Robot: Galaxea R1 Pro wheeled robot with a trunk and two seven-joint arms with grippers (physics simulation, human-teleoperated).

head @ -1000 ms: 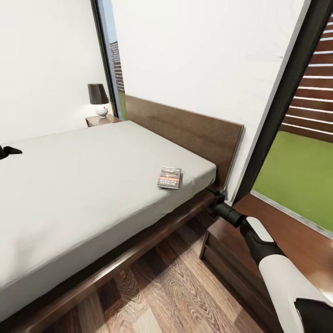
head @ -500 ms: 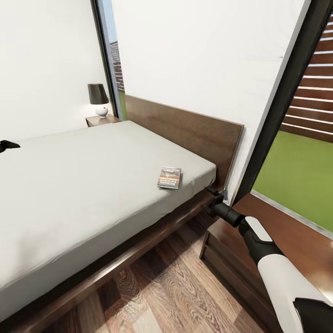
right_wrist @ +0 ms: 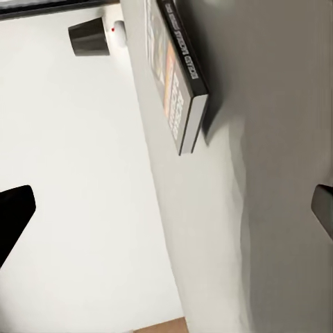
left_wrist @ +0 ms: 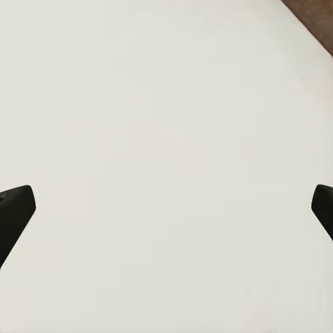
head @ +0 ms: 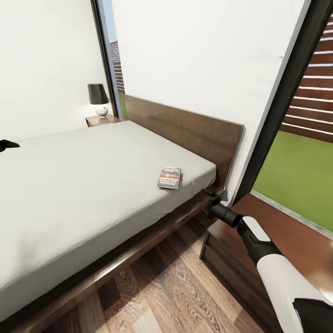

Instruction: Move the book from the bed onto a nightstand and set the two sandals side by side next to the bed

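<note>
The book lies flat on the light-grey mattress of the bed, close to the near corner by the headboard. In the right wrist view the book is seen edge-on, a short way ahead of my open right gripper, which holds nothing. My right gripper sits low at the bed's corner, just below and right of the book. My left gripper hovers open over bare mattress. The far nightstand bears the black-shaded lamp. The sandals are out of view.
A reddish-brown wooden bedside piece stands under my right arm, between the bed and a tall window with a black frame. Wood floor runs along the bed's dark platform frame.
My right gripper has crept a little up and left towards the bed's corner. My left gripper has slid slightly further out at the left edge. The book has not moved.
</note>
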